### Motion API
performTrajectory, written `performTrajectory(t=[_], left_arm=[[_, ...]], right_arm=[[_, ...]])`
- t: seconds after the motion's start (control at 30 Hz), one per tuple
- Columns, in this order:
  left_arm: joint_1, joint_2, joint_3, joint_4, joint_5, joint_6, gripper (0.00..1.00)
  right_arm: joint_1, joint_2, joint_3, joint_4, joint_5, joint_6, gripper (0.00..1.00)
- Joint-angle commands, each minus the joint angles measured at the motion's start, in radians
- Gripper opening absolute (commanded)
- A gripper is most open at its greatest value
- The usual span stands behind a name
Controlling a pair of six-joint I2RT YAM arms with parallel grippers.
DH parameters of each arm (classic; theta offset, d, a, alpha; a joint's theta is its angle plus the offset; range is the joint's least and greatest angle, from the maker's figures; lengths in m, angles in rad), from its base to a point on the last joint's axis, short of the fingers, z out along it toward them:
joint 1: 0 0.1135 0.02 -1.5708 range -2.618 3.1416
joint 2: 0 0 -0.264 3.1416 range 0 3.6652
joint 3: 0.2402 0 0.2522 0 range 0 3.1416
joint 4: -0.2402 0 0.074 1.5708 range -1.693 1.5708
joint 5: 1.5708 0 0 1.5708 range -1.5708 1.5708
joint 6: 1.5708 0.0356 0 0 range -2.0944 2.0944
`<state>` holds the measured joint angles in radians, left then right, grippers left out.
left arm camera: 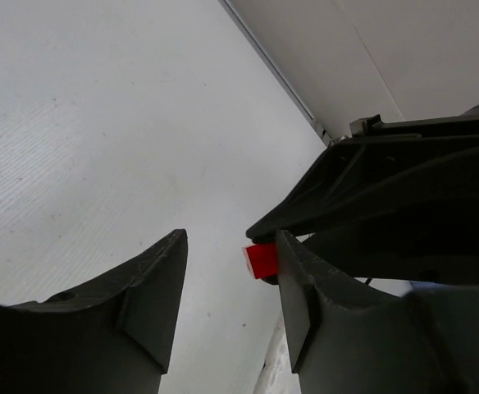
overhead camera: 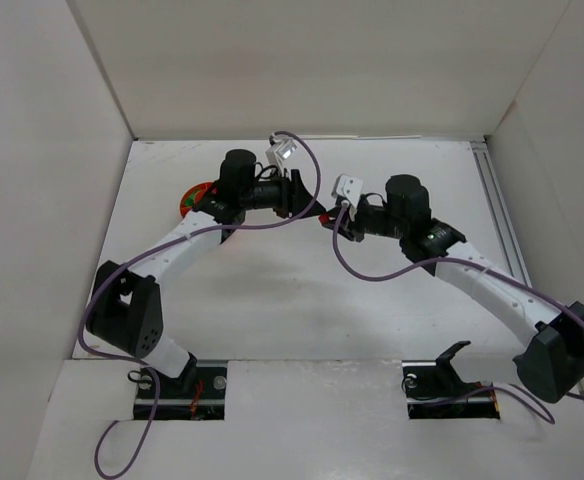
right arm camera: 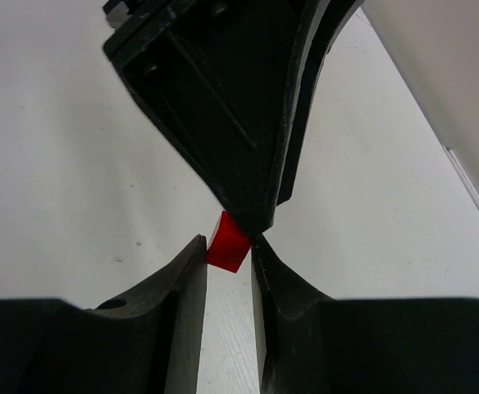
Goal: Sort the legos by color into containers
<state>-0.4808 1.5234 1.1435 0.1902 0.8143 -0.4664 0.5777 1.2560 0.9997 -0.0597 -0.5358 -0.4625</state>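
In the overhead view, the orange bowl (overhead camera: 190, 202) stands at the left of the bench (overhead camera: 272, 300), partly hidden by the left arm. Its contents cannot be resolved. The right wrist view shows the right end effector (right arm camera: 227, 256) pinching a red lego (right arm camera: 226, 240) at its fingertips, with one finger of the left unit touching the lego from above. The left wrist view shows the left end effector (left arm camera: 230, 242) spread open, with the lego inside its gap.

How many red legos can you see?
1. The red lego sits between the right claw's fingertips. More may hide in the orange bowl behind the left arm.
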Motion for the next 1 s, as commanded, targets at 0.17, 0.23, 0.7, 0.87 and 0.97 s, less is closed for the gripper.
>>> performTrajectory(t=[0.17, 0.23, 0.7, 0.87, 0.97], left_arm=[[-0.036, -0.035, 0.065, -0.06, 0.011, 0.066, 0.52], [-0.036, -0.035, 0.053, -0.035, 0.02, 0.066, 0.52], [-0.064, -0.045, 0.033, -0.032, 0.074, 0.109, 0.17], [-0.073, -0.054, 0.042, -0.041, 0.074, 0.118, 0.11], [-0.073, -0.045, 0.053, -0.051, 0.074, 0.118, 0.0]], right_arm=[[0.011, 0.016, 0.068, 0.09, 0.05, 0.016, 0.17], [0.011, 0.016, 0.068, 0.09, 0.05, 0.016, 0.17], [0.002, 0.034, 0.079, 0.15, 0.23, 0.136, 0.19], [0.002, 0.023, 0.059, 0.228, 0.304, 0.197, 0.19], [0.014, 0.013, 0.033, 0.299, 0.344, 0.238, 0.21]])
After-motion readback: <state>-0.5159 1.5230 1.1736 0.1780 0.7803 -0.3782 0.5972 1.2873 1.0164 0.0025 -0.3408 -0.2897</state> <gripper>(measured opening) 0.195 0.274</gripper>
